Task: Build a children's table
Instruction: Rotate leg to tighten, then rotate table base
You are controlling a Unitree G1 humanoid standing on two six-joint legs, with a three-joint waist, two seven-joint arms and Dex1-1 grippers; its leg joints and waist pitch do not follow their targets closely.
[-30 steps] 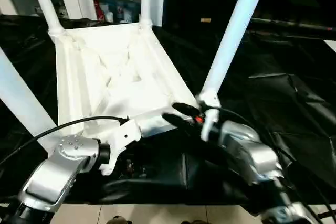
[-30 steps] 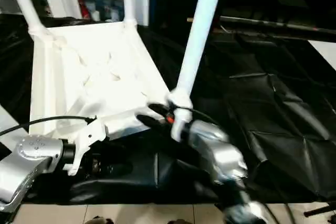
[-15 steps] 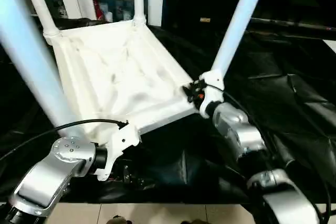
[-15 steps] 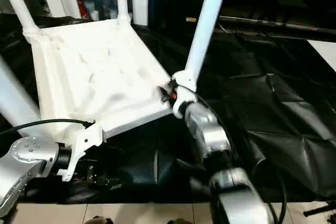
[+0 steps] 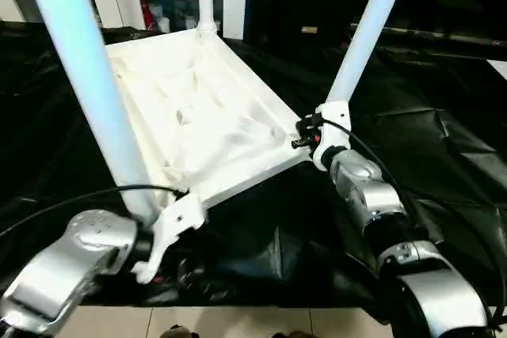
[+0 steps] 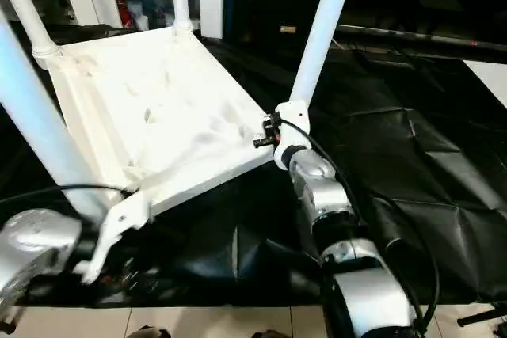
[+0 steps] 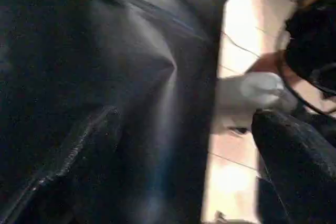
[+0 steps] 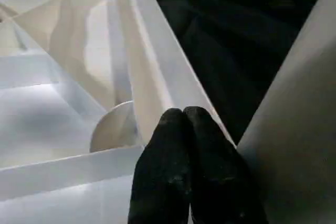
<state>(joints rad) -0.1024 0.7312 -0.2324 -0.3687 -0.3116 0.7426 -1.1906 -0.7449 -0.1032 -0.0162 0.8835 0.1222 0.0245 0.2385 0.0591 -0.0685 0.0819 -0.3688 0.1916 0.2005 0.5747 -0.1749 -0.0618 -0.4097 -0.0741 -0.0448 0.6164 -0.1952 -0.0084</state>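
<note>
The right gripper, fingers pressed together, sits against the table top's corner rim, with a leg rising just beside the fingertips and blocking that side. Ahead of the fingers the ribbed underside lies open between its walls. Beyond the rim, black sheeting lies unobstructed. Near the left gripper, another leg stands close above.

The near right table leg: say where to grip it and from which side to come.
Grip the near right leg low on its tube, just above the corner socket where it stands seated, since there it is best braced. Come in from the robot's right, over the black sheet; the ribbed top blocks the other side. The right gripper, shut, rests at that corner's rim.
</note>
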